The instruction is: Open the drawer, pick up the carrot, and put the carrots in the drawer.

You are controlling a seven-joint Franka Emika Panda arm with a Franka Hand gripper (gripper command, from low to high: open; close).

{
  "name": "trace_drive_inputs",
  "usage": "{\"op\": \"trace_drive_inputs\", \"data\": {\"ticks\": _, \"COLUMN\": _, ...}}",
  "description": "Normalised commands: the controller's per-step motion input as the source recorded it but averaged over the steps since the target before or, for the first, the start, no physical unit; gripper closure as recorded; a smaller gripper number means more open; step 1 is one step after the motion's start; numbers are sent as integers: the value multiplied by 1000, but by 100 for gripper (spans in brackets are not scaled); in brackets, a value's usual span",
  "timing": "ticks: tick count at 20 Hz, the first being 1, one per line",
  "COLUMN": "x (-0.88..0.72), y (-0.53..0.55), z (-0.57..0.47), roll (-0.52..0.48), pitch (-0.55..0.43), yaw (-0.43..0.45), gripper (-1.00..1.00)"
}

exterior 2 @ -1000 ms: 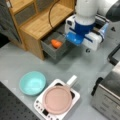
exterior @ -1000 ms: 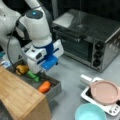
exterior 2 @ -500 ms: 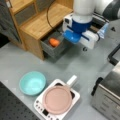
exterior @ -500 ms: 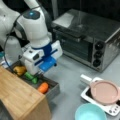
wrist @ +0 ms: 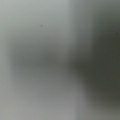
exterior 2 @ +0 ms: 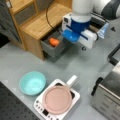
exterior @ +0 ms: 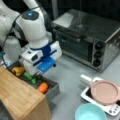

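The grey drawer (exterior: 53, 88) (exterior 2: 51, 50) stands pulled out of the light wooden cabinet (exterior: 20, 100) (exterior 2: 40, 23). The orange carrot (exterior: 43, 87) (exterior 2: 53, 41) lies inside it, near its front end, touched by nothing. My gripper (exterior: 37, 74) hangs over the drawer just behind the carrot, and its white and blue hand (exterior 2: 78, 31) hides the fingers in both front views. The wrist view holds only a grey surface, lighter at left and darker at right.
A green vegetable (exterior: 30, 78) and a yellow pepper toy (exterior: 17, 71) lie further back in the drawer. A silver toaster oven (exterior: 87, 37), a small stove with a pink pan (exterior: 103, 92) (exterior 2: 58, 100) and a teal bowl (exterior: 90, 113) (exterior 2: 32, 83) stand on the grey table.
The arm has shifted a little over the open drawer. The carrot lies in the drawer throughout and has barely moved.
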Motion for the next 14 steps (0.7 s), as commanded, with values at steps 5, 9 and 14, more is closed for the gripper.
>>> {"op": "trace_drive_inputs", "data": {"ticks": 5, "x": 271, "y": -288, "z": 161, "roll": -26, "pitch": 138, "yaw": 181, "gripper": -100}}
{"op": "trace_drive_inputs", "data": {"ticks": 9, "x": 311, "y": -294, "z": 169, "roll": -22, "pitch": 144, "yaw": 187, "gripper": -100}}
{"op": "trace_drive_inputs", "data": {"ticks": 14, "x": 309, "y": -263, "z": 169, "roll": -35, "pitch": 167, "yaw": 190, "gripper": -100}}
